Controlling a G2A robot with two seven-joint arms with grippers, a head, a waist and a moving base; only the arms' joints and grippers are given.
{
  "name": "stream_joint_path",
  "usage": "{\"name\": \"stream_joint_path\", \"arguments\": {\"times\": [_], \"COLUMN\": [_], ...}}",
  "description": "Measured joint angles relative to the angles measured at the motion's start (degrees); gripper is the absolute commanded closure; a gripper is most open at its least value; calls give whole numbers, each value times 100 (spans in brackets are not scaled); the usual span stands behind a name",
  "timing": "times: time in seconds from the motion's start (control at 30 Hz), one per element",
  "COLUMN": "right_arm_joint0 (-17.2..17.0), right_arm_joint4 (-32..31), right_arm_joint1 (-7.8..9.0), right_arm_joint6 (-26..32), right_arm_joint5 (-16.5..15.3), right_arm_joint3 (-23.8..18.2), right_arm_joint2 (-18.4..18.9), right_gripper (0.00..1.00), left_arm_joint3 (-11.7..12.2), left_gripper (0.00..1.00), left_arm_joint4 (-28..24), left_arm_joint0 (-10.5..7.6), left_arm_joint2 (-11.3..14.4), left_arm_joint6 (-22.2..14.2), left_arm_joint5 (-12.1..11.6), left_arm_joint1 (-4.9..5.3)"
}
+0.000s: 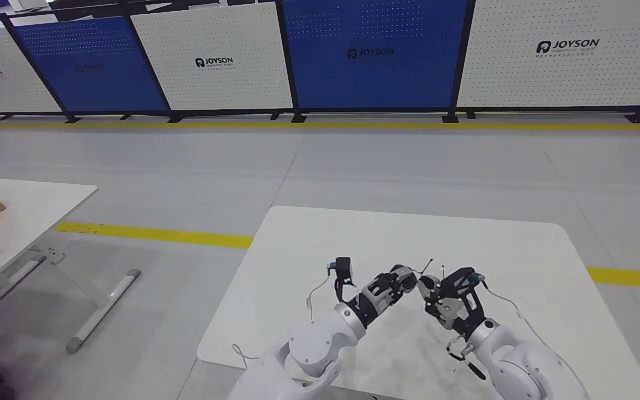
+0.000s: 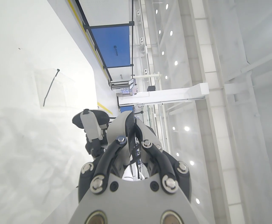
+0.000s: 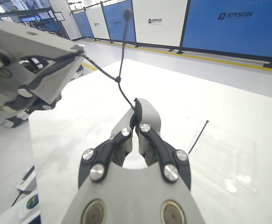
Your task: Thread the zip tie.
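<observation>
Above the white table (image 1: 330,250) my two grippers meet tip to tip. A black zip tie (image 3: 122,53) rises from my right gripper (image 3: 135,107), which is shut on its lower end. Its strap runs up to a head (image 3: 127,13) in the air. On the way it passes a second small black head (image 3: 117,79). From that head a strap leads to my left gripper (image 3: 79,53), which is shut on it. In the left wrist view the left gripper (image 2: 131,115) is shut with a black strap (image 2: 134,146) between its fingers.
A spare black zip tie (image 3: 198,137) lies flat on a clear sheet (image 3: 233,152) on the table beside the right arm, also seen as zip tie (image 2: 51,86). Another white table (image 1: 40,205) stands at the far left. Blue and white panels (image 1: 370,55) line the back.
</observation>
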Motion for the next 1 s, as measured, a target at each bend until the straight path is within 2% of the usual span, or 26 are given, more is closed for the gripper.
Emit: {"name": "stream_joint_path", "arguments": {"times": [0.4, 1.0], "right_arm_joint0": [73, 105], "right_arm_joint4": [-159, -286], "right_arm_joint1": [-29, -95], "right_arm_joint6": [91, 104], "right_arm_joint5": [4, 0], "right_arm_joint3": [120, 232], "right_arm_joint2": [-66, -83], "right_gripper": [100, 100], "left_arm_joint3": [-158, -176], "left_gripper": [100, 100], "left_arm_joint4": [-25, -13], "left_arm_joint0": [98, 170], "left_arm_joint2": [-107, -123], "left_arm_joint6": [-20, -42], "left_arm_joint5": [-69, -158], "left_arm_joint1": [19, 22]}}
